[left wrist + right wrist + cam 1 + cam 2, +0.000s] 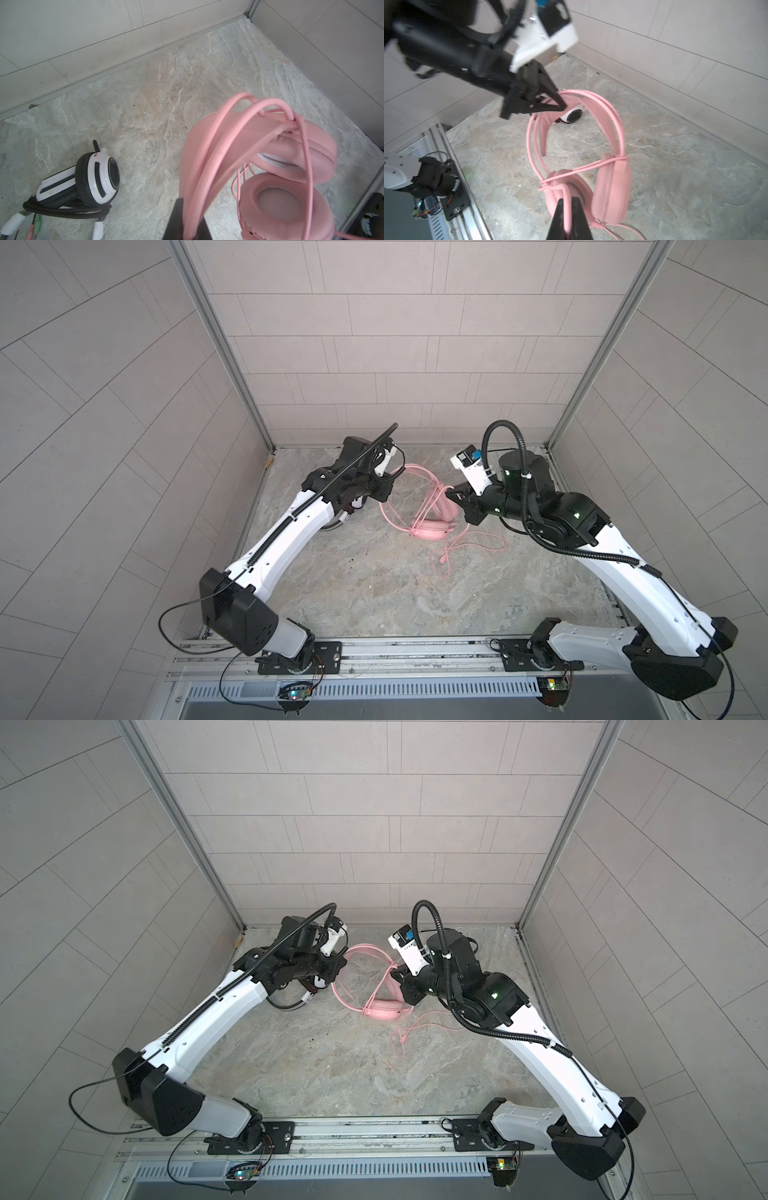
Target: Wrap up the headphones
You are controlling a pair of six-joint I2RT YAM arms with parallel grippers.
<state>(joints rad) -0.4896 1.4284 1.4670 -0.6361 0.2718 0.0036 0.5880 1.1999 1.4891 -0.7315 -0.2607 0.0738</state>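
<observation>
Mid-desk, the pink headset hangs between both arms: the left gripper pinches its headband, the right gripper pinches its pink cable at an earcup. The striped headset lies near the left wall; the desk's front half is bare.

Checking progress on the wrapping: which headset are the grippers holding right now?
The pink headset: left gripper pinches its headband, right gripper its cable. The white-and-black headset lies untouched on the table.

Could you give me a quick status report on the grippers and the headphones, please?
Left gripper shut on pink headset headband. Right gripper shut on pink cable at earcup. White-and-black headset lies bundled, clear.
</observation>
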